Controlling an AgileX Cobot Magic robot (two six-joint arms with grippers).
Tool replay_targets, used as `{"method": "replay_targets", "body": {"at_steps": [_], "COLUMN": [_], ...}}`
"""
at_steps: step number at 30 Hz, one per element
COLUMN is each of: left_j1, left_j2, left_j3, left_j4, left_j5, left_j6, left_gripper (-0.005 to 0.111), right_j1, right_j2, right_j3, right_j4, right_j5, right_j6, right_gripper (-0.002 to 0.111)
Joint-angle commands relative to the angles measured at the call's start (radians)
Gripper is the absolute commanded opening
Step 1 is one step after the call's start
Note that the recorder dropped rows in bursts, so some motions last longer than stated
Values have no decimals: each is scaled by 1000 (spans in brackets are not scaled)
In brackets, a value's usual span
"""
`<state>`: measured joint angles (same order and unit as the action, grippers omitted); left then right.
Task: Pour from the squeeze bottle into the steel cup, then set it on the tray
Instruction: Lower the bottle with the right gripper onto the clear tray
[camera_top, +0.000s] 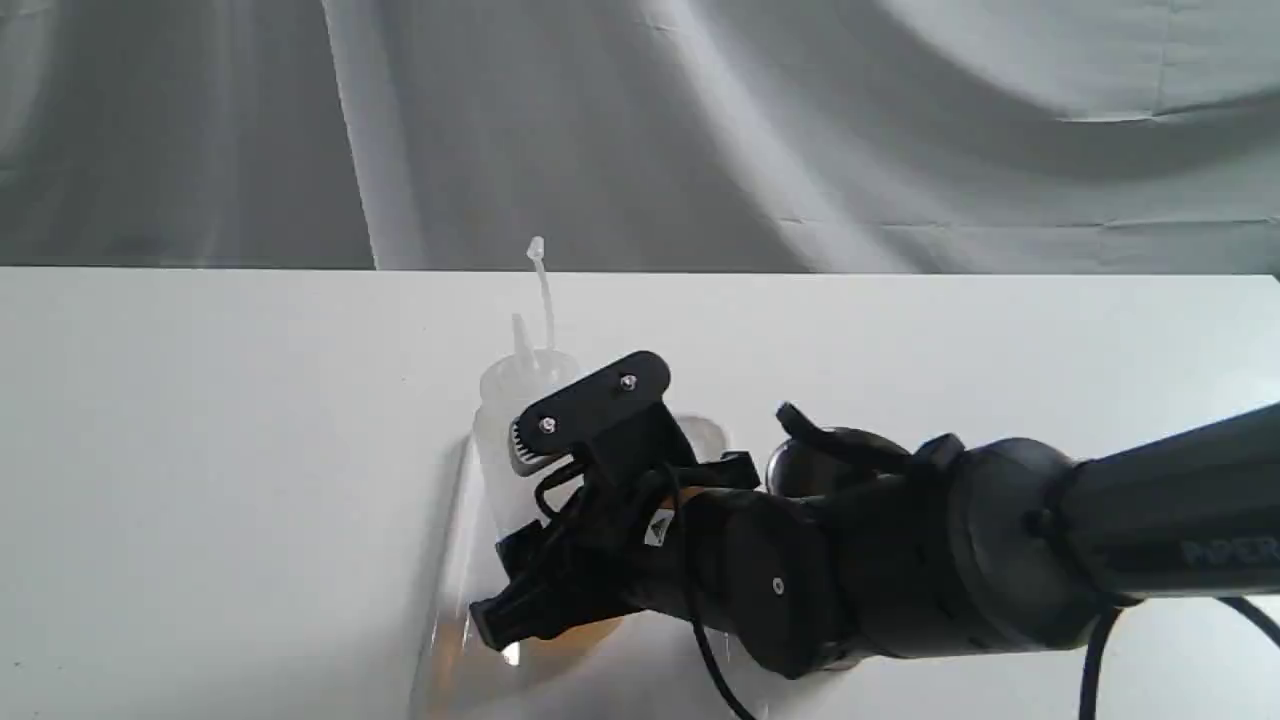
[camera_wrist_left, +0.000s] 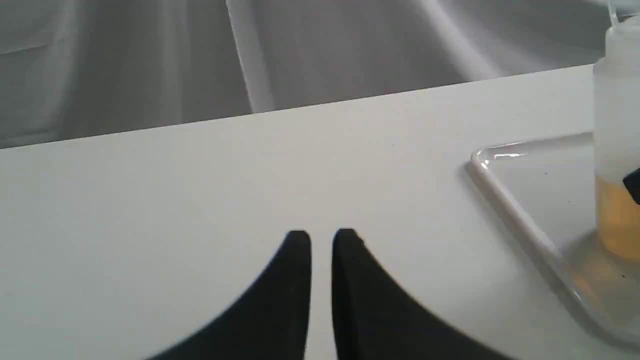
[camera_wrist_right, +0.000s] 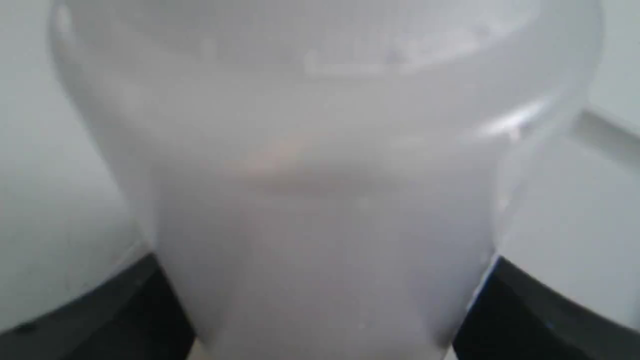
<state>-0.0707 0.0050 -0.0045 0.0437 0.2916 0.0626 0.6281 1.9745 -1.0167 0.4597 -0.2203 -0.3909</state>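
On the tray (camera_wrist_left: 515, 210), squeeze bottle (camera_wrist_left: 617, 150) stands upright, your right tool (camera_wrist_right: 322, 265) clamped round its body. Looks like set-down: open up, back straight off, don't tip it. Left tool (camera_wrist_left: 321, 240) closed, empty.

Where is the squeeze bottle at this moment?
The squeeze bottle stands upright on the tray, left of centre in the exterior view, held by the right gripper.

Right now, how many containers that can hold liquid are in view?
2. The squeeze bottle stands on the tray, left of centre; the steel cup is just right of it, mostly hidden behind the right arm. The arm could hide more.
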Motion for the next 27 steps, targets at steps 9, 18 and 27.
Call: {"method": "replay_targets", "body": {"at_steps": [9, 18, 27], "left_j1": [-3, -3, -3], "left_j2": [-5, -5, -5], "left_j3": [4, 4, 4], "left_j4": [1, 1, 1], "left_j5": [-7, -7, -7], "left_j6": [-2, -2, -2], "left_gripper": [8, 8, 8], "right_j1": [0, 0, 0], "right_j2": [-12, -12, -12], "right_j3": [5, 5, 5], "right_j4": [0, 0, 0], "right_j5": [4, 4, 4], "right_j6": [-5, -5, -3], "right_gripper": [62, 66, 78]}}
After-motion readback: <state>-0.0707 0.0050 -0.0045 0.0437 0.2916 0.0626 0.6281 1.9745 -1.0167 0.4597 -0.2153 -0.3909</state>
